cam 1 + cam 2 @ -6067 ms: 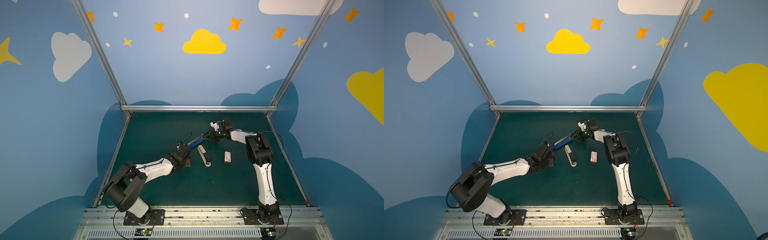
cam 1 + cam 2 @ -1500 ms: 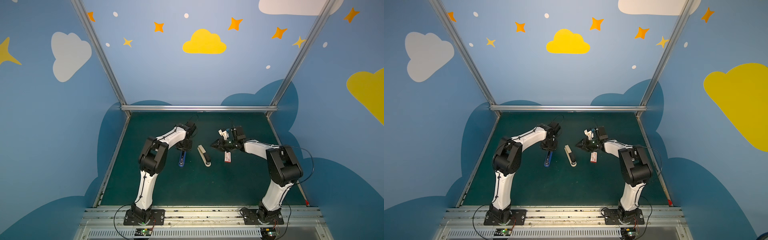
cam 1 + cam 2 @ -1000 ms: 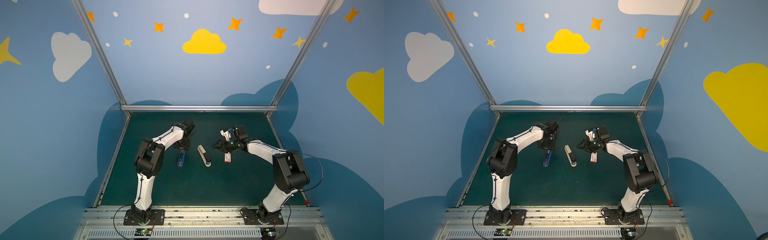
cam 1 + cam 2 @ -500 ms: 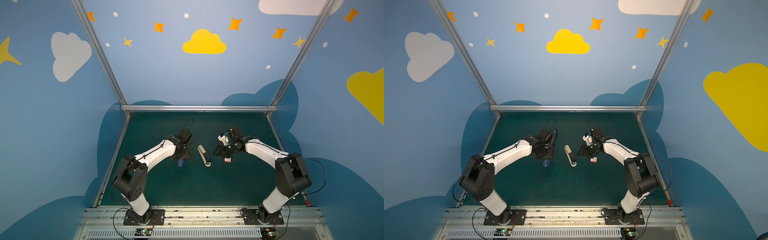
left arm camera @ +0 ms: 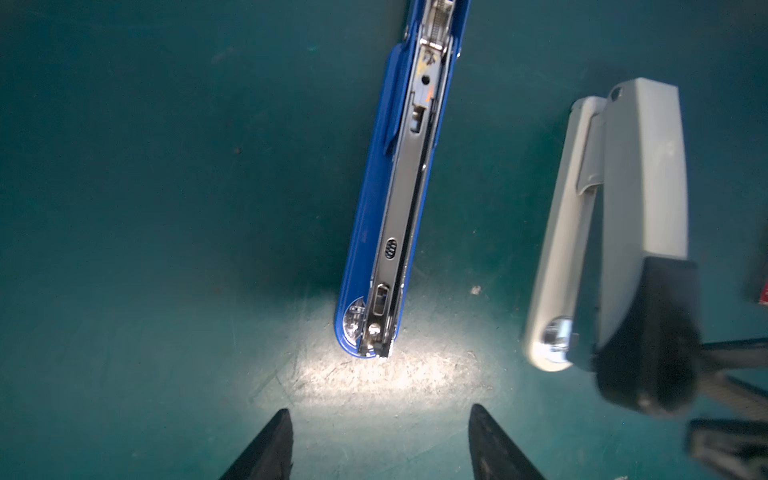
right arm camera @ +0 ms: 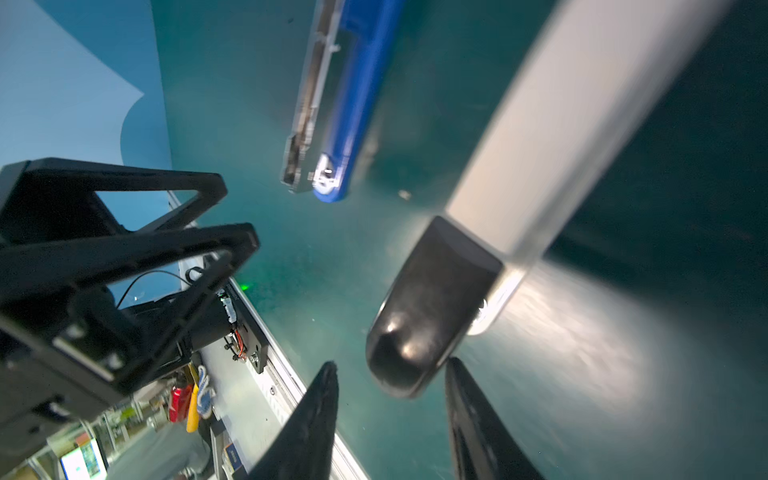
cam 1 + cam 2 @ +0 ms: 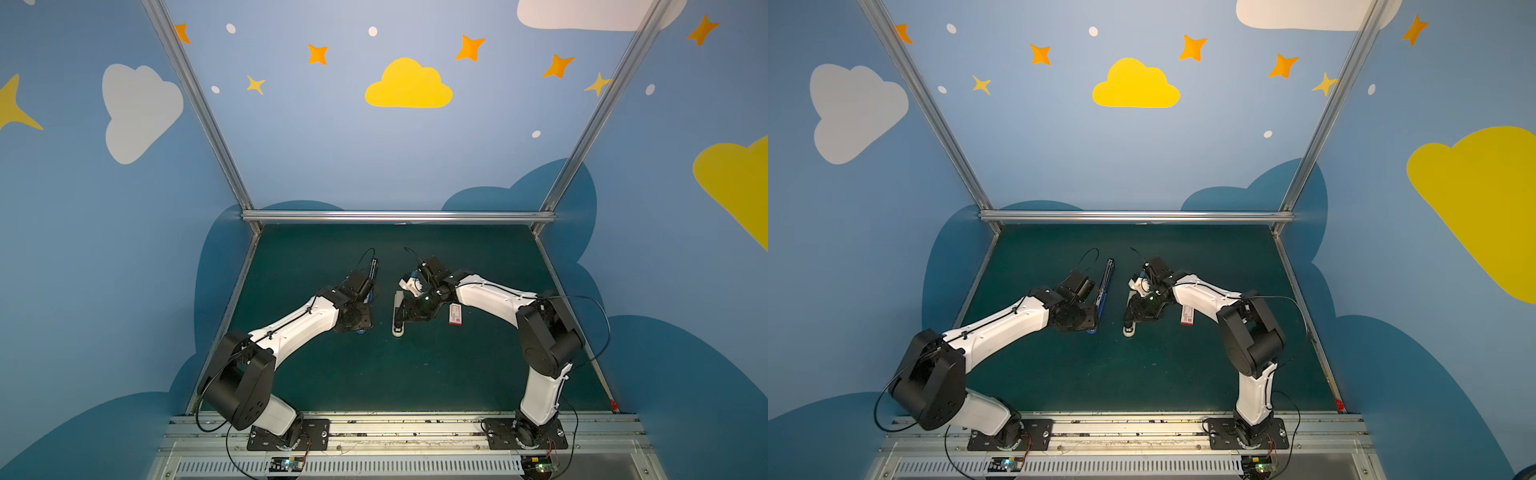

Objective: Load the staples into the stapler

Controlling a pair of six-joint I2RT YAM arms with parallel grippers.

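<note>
A blue stapler [image 5: 386, 216] lies opened flat on the green mat, its metal channel facing up; in a top view it [image 7: 1104, 291] shows beside my left wrist. My left gripper [image 5: 380, 415] hangs open just short of its near end, holding nothing. Right of it lies a grey stapler [image 5: 623, 199] with a black nose [image 6: 428, 307]. My right gripper [image 6: 390, 370] is open, its tips either side of that nose's end without closing on it. The white-and-red staples box [image 7: 455, 314] [image 7: 1187, 314] lies shut beside my right forearm, so the staples inside are hidden.
The grey stapler [image 7: 398, 322] lies between the two wrists. The left gripper's black frame [image 6: 124, 249] shows close by in the right wrist view. A metal rail [image 7: 395, 216] bounds the mat at the back, and the arm-base rail [image 7: 395, 428] bounds it in front.
The left wrist has drawn back toward the front along the blue stapler to its near end, jaws widening a little. The right gripper has moved left from the box to the grey stapler.
</note>
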